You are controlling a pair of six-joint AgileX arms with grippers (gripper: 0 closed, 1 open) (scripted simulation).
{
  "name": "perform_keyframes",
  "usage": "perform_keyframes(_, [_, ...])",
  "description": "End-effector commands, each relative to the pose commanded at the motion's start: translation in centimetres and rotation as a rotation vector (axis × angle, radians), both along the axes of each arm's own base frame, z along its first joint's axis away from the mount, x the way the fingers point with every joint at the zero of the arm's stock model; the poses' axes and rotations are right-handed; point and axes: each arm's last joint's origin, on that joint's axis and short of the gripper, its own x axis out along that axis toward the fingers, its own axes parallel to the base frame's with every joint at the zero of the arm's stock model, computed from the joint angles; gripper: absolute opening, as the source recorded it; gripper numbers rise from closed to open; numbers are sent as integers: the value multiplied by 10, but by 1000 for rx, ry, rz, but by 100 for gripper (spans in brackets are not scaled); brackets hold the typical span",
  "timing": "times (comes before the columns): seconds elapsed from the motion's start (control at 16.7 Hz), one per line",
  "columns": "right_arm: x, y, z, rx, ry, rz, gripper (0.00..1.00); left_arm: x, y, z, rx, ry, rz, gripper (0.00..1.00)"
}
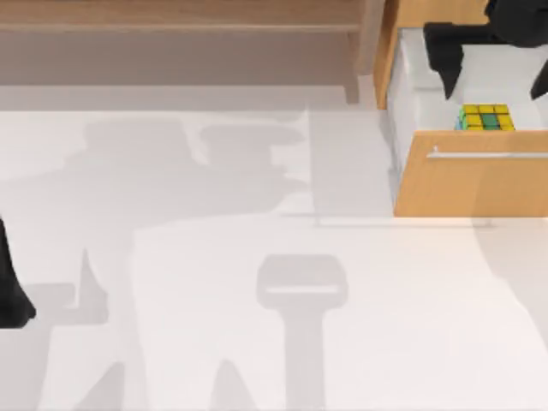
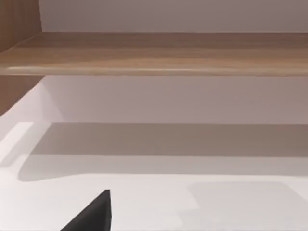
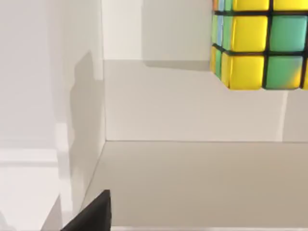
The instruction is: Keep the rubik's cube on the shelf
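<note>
The rubik's cube [image 1: 486,117], yellow and green with dark grid lines, lies inside the open drawer [image 1: 479,184] at the back right, against the drawer's front panel. My right gripper [image 1: 494,86] hangs open just above the drawer, behind the cube, with its fingers spread wider than the cube. In the right wrist view the cube [image 3: 260,48] rests on the drawer's white floor, apart from one dark finger [image 3: 94,214]. The shelf [image 1: 171,17], a long light-brown board with an upright post [image 1: 370,43], runs along the back left. My left gripper [image 1: 13,295] is parked at the table's left edge, open.
The drawer has an orange-wood front with a silver bar handle [image 1: 488,155] and white inner walls [image 1: 411,94]. The white table [image 1: 257,257] spreads out in front of the shelf. The left wrist view looks at the shelf board [image 2: 154,53] and the recess under it.
</note>
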Motion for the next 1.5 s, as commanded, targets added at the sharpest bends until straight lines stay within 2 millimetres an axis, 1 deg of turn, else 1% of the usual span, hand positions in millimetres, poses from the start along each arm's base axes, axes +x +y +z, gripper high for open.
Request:
perform_keyframes(0.12, [-4,-1,2,0,-2,-1,100,0,0,0,0,0,0,100])
perform_keyframes(0.18, [-2,-5,-1,-1,-3,-3,100,0,0,0,0,0,0,100])
perform_keyframes(0.24, [3,-11,-10,-3,-2,-6,100,0,0,0,0,0,0,100])
perform_keyframes(0.3, [10,-17,-21,-5,1,-9,100,0,0,0,0,0,0,100])
perform_keyframes(0.42, [26,-30,-53,-8,8,-10,100,0,0,0,0,0,0,100])
perform_keyframes(0.54, [40,-34,-86,-6,14,-3,100,0,0,0,0,0,0,100])
perform_keyframes(0.6, [45,-34,-98,-4,11,-1,100,0,0,0,0,0,0,100])
perform_keyframes(0.66, [49,-35,-104,-2,4,0,100,0,0,0,0,0,0,100])
perform_keyframes(0.72, [50,-35,-106,-1,0,0,100,0,0,0,0,0,0,100])
perform_keyframes(0.96, [50,-35,-106,-1,0,0,100,0,0,0,0,0,0,100])
perform_keyframes(1.5, [50,-35,-106,-1,0,0,32,0,0,0,0,0,0,100])
